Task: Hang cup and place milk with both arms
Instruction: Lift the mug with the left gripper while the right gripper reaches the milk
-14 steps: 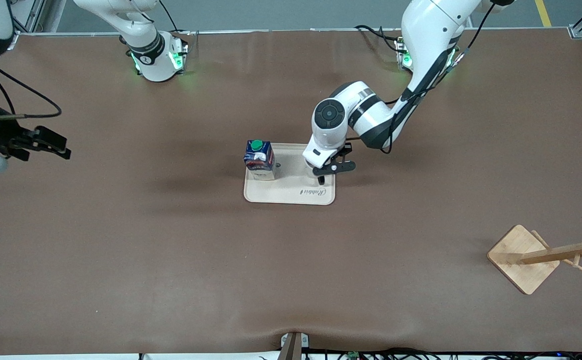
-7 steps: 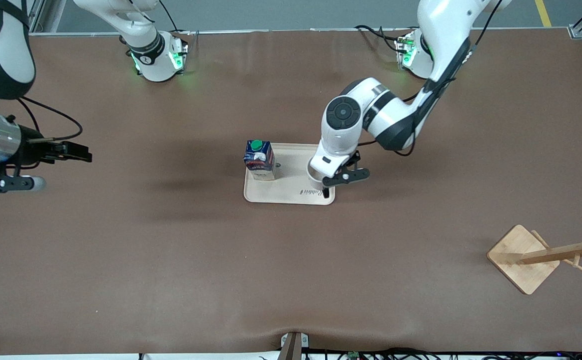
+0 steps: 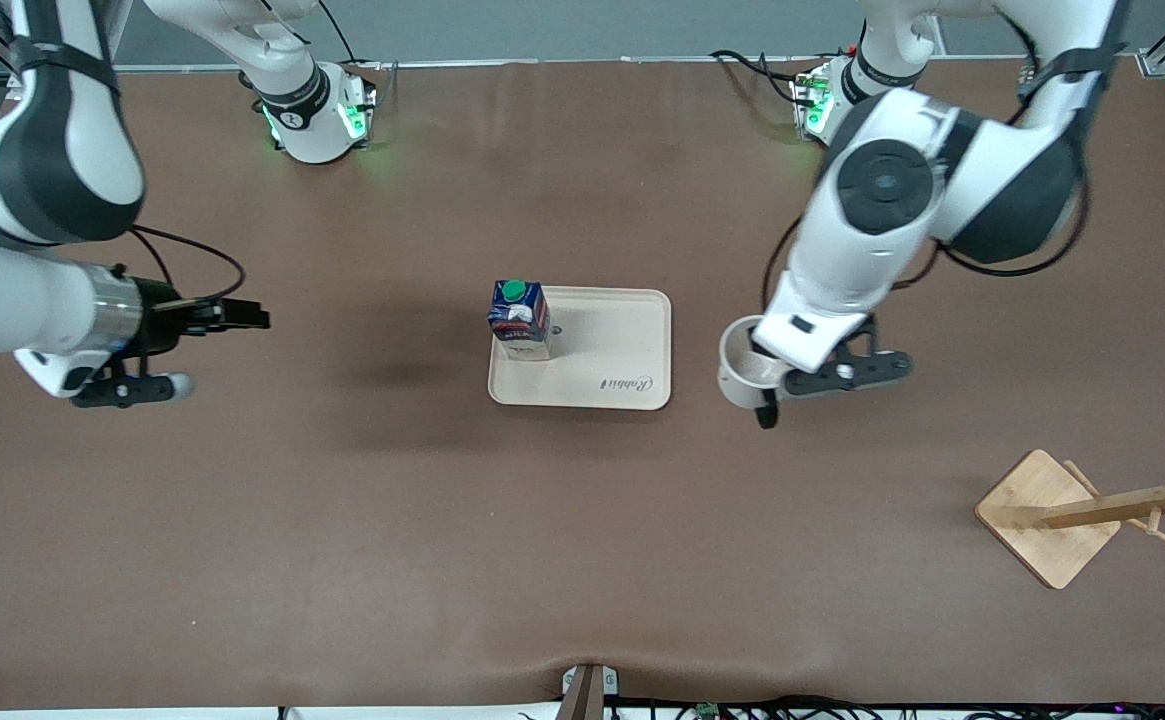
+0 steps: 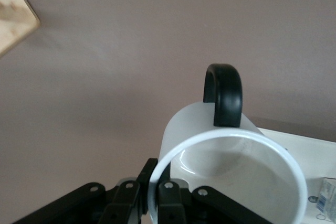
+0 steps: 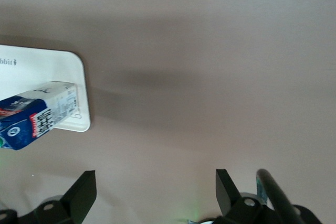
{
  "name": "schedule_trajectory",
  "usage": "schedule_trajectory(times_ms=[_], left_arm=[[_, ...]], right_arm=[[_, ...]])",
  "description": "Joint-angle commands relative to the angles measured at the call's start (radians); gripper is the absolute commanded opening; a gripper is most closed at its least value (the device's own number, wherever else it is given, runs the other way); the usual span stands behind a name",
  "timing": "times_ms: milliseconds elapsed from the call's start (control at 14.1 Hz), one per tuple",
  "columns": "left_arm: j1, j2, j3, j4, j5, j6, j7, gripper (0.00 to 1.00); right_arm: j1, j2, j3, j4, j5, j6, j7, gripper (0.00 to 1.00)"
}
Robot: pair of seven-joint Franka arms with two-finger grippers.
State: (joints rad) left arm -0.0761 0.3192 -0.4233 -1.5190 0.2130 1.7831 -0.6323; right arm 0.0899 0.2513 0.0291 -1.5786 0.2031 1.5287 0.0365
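The white cup (image 3: 739, 372) with a black handle (image 4: 224, 94) hangs in my left gripper (image 3: 760, 374), which is shut on its rim. It is up in the air over the bare table between the tray (image 3: 607, 350) and the wooden rack (image 3: 1047, 515). In the left wrist view the fingers pinch the cup's wall (image 4: 231, 166) at the gripper (image 4: 155, 182). The smiley face is hidden. The blue milk carton (image 3: 519, 318) stands upright on the tray's corner toward the right arm's end. My right gripper (image 3: 242, 316) is open and empty over the table, apart from the milk (image 5: 37, 115).
The wooden rack stands upright on the table at the left arm's end, nearer the front camera, its base (image 4: 13, 17) in the left wrist view. The tray's edge (image 5: 31, 72) shows in the right wrist view. The brown mat covers the table.
My left gripper lifted the cup off the tray and carried it toward the left arm's end. My right gripper moved toward the tray and the milk.
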Motion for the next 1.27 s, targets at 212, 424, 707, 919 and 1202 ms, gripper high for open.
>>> schedule_trajectory(times_ms=[212,424,707,919,1202], left_arm=[[0.159,-0.042,-0.009,0.075,-0.020,-0.065,0.360,0.00],[0.214,-0.043,-0.003,0.102,-0.018,-0.065,0.506,0.00],[0.300,-0.055,-0.005,0.102,-0.021,-0.065,0.695,0.00],[0.309,-0.071,-0.002,0.102,-0.027,-0.067,0.729,0.00],[0.387,-0.107,-0.006,0.088,-0.064,-0.071,0.861,0.00]], right_arm=[[0.230,0.017,-0.006,0.014,0.016,0.129,0.235,1.00],[0.374,0.049,-0.006,0.005,0.010,0.198,0.434,1.00],[0.519,0.069,-0.008,-0.044,-0.010,0.290,0.673,1.00],[0.559,0.082,-0.008,-0.096,-0.056,0.381,0.680,1.00],[0.590,0.089,-0.008,-0.140,-0.062,0.444,0.718,1.00]])
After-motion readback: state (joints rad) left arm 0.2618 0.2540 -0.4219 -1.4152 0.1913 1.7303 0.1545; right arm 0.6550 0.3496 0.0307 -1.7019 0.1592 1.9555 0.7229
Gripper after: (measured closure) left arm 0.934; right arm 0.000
